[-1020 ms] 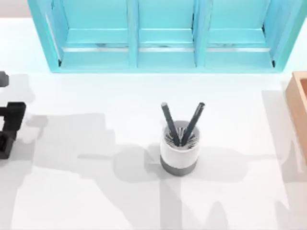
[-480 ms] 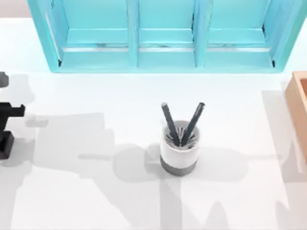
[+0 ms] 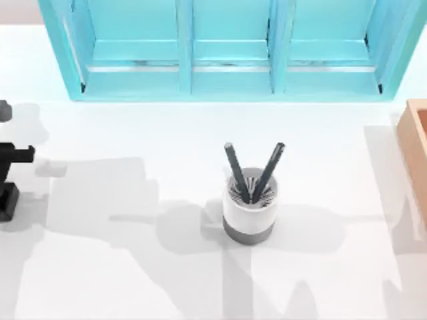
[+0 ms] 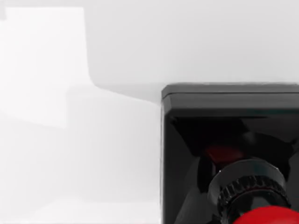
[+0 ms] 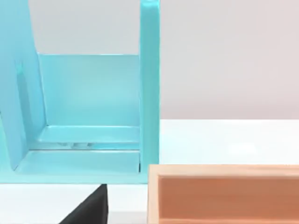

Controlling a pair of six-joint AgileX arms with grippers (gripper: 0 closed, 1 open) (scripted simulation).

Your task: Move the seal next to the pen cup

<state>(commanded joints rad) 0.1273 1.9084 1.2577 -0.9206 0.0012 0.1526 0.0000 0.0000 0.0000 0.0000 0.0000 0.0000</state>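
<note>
Seal [image 4: 233,154]: black base, red knob, under left wrist camera. Pen cup [image 3: 249,212]: mid-surface. Left claw [image 3: 9,180]: far left, grip state indiscernible.

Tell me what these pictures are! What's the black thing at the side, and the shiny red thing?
It's a robot with two arms at a white table. One camera looks down from above: the pen cup stands mid-table, with a blue shelf behind and a wooden box at the right. The black thing is the left arm. Its wrist camera sees the seal up close; the red is its knob. Whether it's held, I can't tell. The right arm's camera faces shelf and box.
</note>
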